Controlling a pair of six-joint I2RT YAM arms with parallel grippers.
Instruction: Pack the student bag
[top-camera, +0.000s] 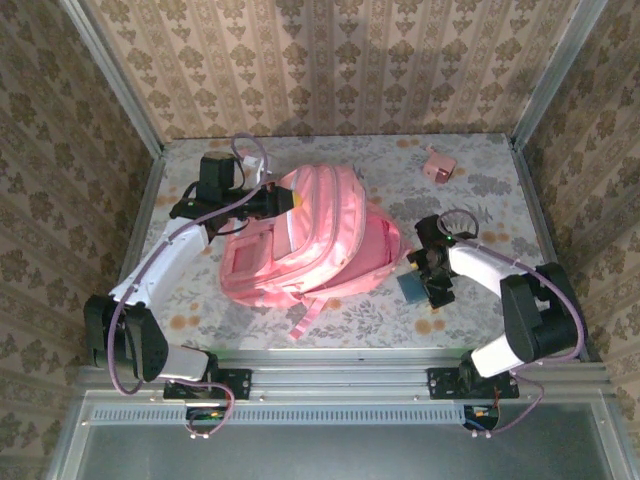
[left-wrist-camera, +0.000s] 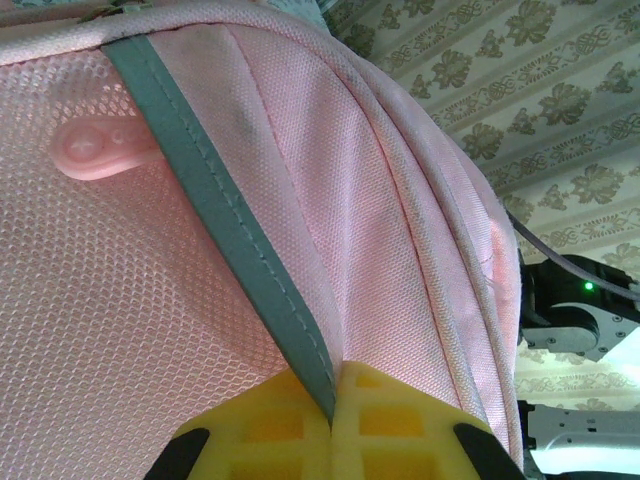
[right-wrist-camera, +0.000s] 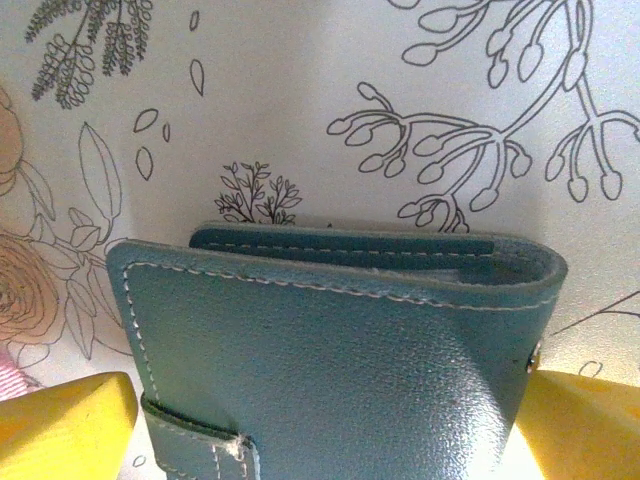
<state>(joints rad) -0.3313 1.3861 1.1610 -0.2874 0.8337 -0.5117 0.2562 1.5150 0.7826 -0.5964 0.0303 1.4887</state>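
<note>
The student bag, a large pink backpack, sits in the middle of the table. At its far upper edge my left gripper is shut on the fabric. In the left wrist view the yellow fingers pinch the bag's grey-green trim, with a pink zip pull beside it. To the right of the bag lies a teal blue wallet. My right gripper is down over the wallet, one yellow finger against each short side.
A small pink box stands at the back right of the flowered tablecloth. A loose pink strap trails toward the near edge. Wallpapered walls close in the back and both sides.
</note>
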